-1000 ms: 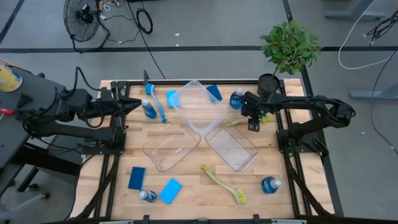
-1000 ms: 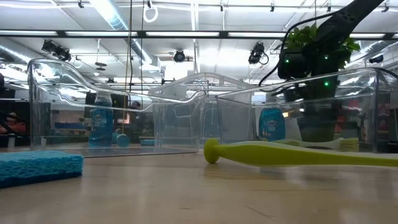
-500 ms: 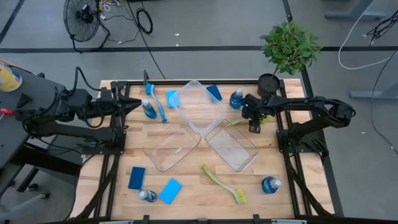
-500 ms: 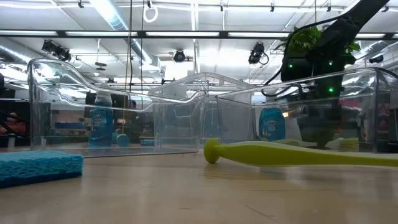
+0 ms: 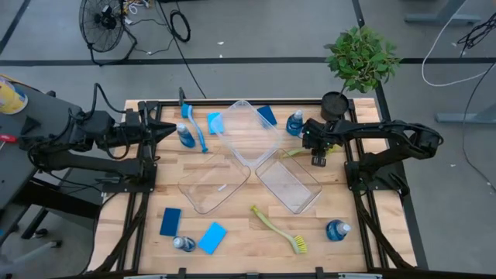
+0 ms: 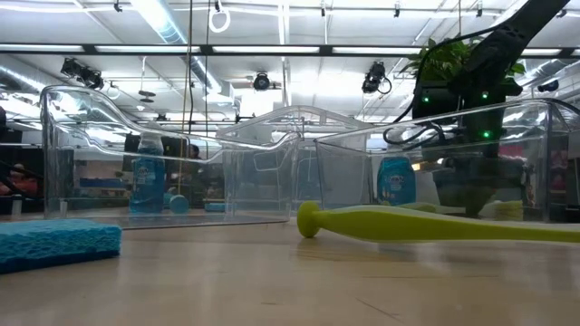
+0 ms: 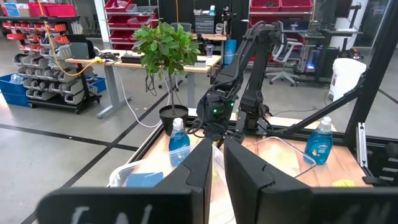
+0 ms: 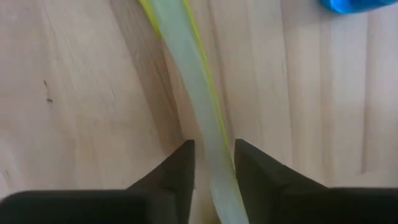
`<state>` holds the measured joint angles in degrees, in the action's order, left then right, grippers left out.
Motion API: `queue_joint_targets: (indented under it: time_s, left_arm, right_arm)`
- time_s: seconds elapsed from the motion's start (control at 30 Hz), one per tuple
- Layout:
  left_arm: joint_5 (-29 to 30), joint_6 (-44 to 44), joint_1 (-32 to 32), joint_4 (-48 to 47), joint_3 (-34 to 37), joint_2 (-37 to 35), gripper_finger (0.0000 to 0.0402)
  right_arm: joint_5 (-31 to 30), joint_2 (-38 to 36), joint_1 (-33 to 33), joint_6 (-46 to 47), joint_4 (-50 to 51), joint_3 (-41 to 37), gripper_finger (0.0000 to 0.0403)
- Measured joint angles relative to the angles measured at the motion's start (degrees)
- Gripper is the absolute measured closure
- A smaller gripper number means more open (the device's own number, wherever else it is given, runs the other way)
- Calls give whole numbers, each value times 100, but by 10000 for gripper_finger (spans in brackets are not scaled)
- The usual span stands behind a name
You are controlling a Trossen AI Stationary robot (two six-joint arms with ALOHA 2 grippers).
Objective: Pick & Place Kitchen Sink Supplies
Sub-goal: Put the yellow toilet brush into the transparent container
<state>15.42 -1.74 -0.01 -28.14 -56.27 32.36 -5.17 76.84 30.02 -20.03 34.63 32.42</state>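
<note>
A yellow-green dish brush [image 5: 292, 153] lies on the table at the far right, between a clear bin [image 5: 289, 184] and a blue-liquid bottle [image 5: 295, 122]. My right gripper [image 5: 317, 156] is down at this brush and closing on its handle; it shows through the bin wall in the low view [image 6: 478, 195]. My left gripper [image 5: 172, 132] is shut and empty at the far left, beside a bottle [image 5: 185, 136] and a blue brush [image 5: 198, 132]. A second yellow-green brush [image 5: 277, 229] lies flat near the front edge. My right gripper has the brush's handle [image 8: 210, 134] between its two fingers [image 8: 181, 163], which come from above, pointing down, and lie across it. The handle runs aslant through the narrow gap. The brush lies on the table.
Three clear bins [image 5: 252, 132] [image 5: 213, 184] stand in the middle. Sponges lie at the back [image 5: 266, 115] [image 5: 215, 122] and front left [image 5: 170, 221] [image 5: 212, 237], with bottles at the front [image 5: 180, 243] [image 5: 337, 230]. A potted plant [image 5: 335, 105] stands at the far right corner.
My right gripper has gone down toward the table onto the yellow-green brush at the far right, shifting a little toward the table's right edge. The brush stays where it was.
</note>
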Motion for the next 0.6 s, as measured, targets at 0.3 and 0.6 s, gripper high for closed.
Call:
queue_joint_targets:
  time_s: [0.3, 0.6]
  left_arm:
    - [0, -9, 0, 0, 0, 0, 353]
    - [0, -4, 0, 2, -2, 0, 353]
  right_arm:
    - [-15, 0, 0, -17, 2, 0, 359]
    - [-9, 0, 0, 3, 4, 2, 358]
